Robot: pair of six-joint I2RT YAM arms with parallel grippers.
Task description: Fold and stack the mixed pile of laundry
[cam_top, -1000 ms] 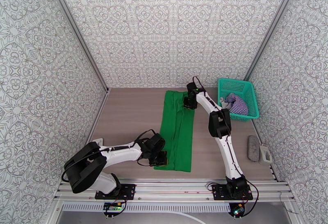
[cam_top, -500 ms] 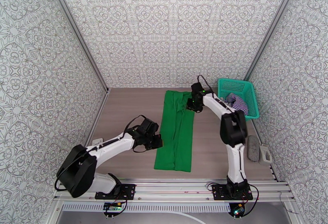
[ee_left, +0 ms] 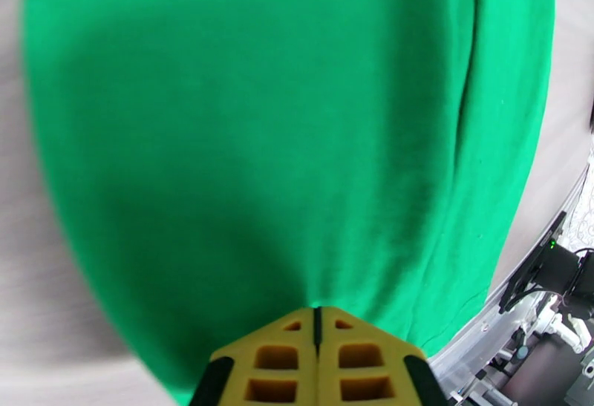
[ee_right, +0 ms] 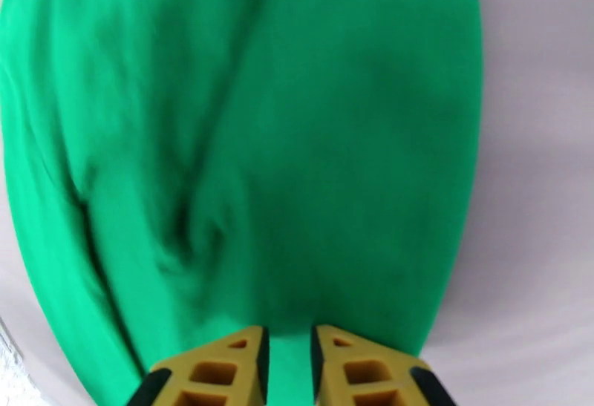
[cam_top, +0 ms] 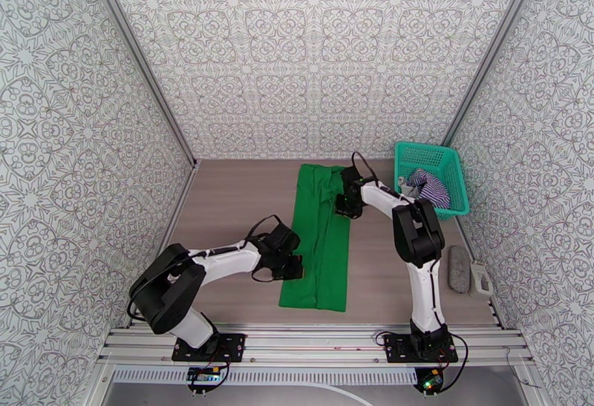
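Lying ahead of closed left fingers (ee_left: 278, 359) and narrowly parted right fingers (ee_right: 215, 374), one bright green cloth T-shirt (cam_top: 327, 266) is seen.

The table (cam_top: 223, 207) I work on has a pale brown wood-grain top that fills the middle of the top view. A green T-shirt (cam_top: 319, 244) lies flat on it just right of centre, folded into a long narrow strip that runs from the upper edge of the tabletop down toward my mounting rail (cam_top: 319, 341). A teal mesh basket (cam_top: 427, 149) stands in the upper right corner of the tabletop, well apart from the shirt. At the right edge, lower down, a grey oblong pad (cam_top: 459, 269) lies just beside a small white object (cam_top: 481, 279) that I cannot identify.
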